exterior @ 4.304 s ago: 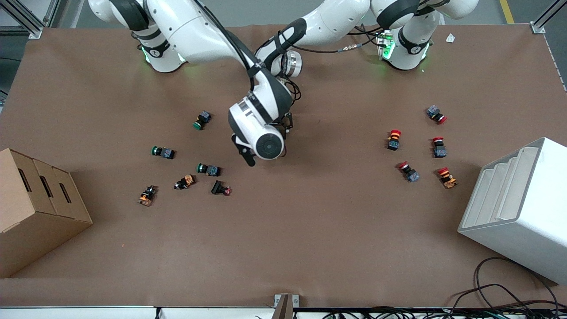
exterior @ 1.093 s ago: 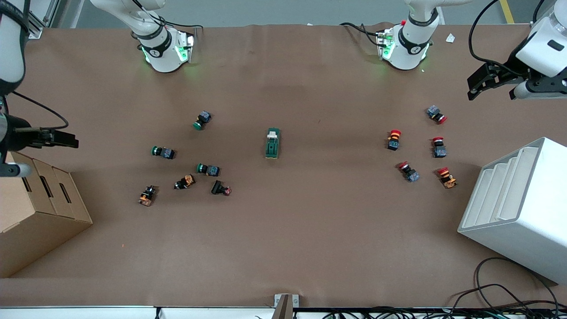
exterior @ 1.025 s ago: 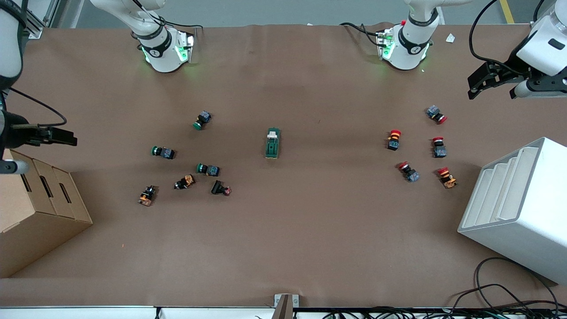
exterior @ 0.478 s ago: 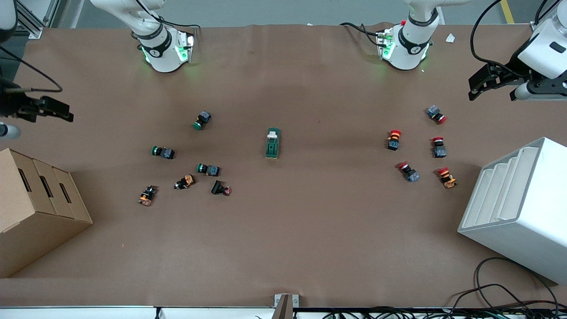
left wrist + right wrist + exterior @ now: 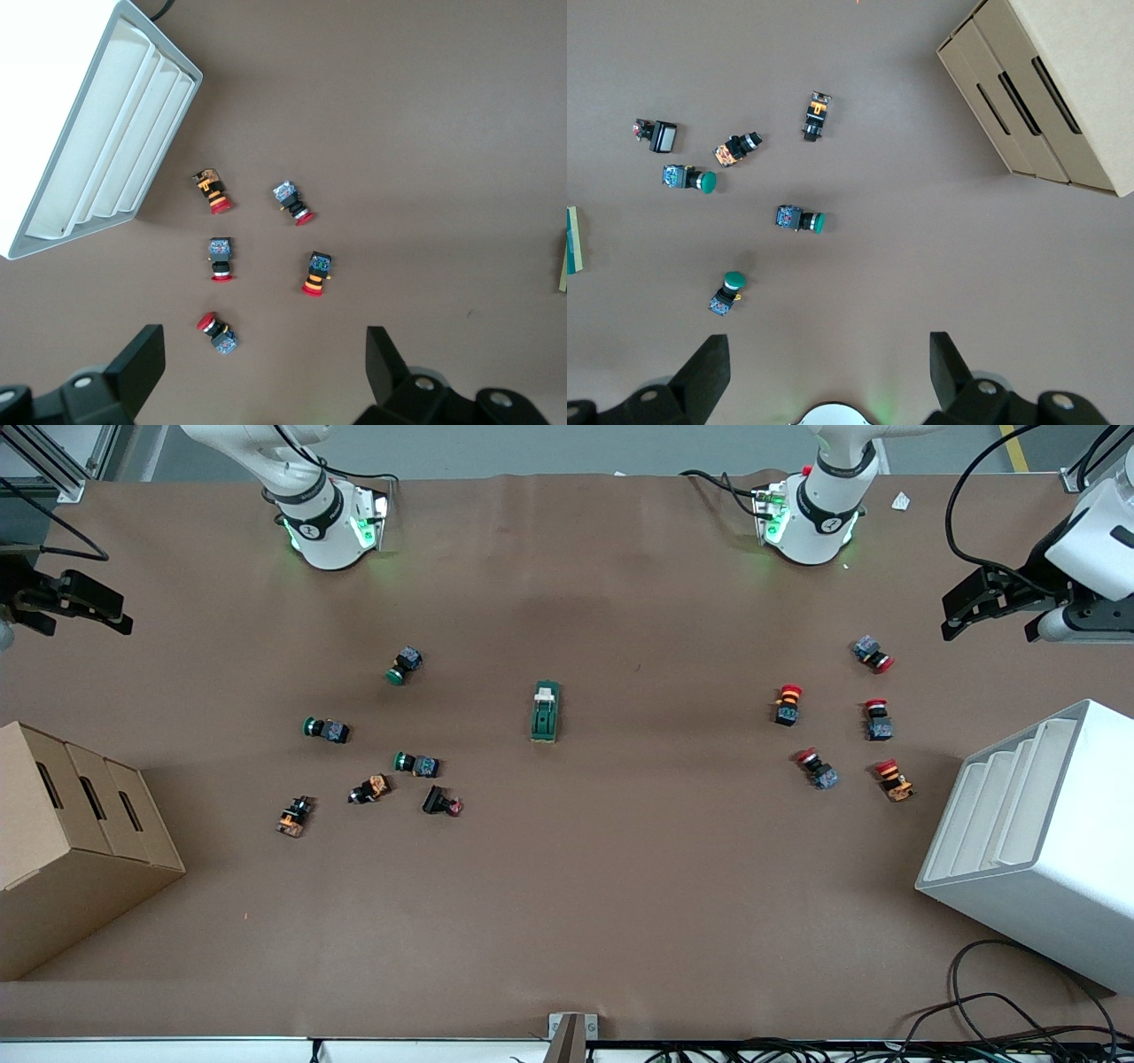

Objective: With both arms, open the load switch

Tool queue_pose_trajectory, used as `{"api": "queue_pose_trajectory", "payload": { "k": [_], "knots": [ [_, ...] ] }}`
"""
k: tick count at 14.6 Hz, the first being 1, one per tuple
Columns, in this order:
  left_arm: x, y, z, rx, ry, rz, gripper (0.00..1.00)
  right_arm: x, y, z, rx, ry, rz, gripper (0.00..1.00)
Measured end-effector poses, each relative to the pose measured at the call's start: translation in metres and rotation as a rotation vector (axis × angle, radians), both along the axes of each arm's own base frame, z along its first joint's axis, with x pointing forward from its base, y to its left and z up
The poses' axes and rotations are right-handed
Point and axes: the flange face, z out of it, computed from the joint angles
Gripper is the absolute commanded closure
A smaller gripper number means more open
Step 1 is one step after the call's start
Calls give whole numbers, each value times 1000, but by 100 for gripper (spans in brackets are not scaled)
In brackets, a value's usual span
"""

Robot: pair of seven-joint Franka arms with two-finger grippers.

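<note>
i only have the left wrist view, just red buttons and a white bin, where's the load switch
Observer: The load switch lies mid-table, untouched, its cream lever end toward the arms' bases.
Operator: where's the right gripper
Observer: The right gripper is open over the table edge at the right arm's end, above the cardboard box in the front view.
Operator: anything between it and the switch
Observer: Yes, a scatter of green buttons and other small ones on the table.

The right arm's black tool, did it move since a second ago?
Yes. The right arm's black tool has gone up the front view, away from the brown cardboard box and toward the robots' edge of the table.
</note>
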Motion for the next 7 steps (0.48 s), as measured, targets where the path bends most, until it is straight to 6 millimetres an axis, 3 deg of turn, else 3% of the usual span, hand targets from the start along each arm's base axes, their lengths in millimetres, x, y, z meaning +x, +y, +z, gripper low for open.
{"api": "queue_pose_trajectory", "payload": {
  "k": [7],
  "knots": [
    [2, -1, 2, -1, -6, -2, 0, -1, 0, 0, 0, 5, 1, 0]
  ]
}}
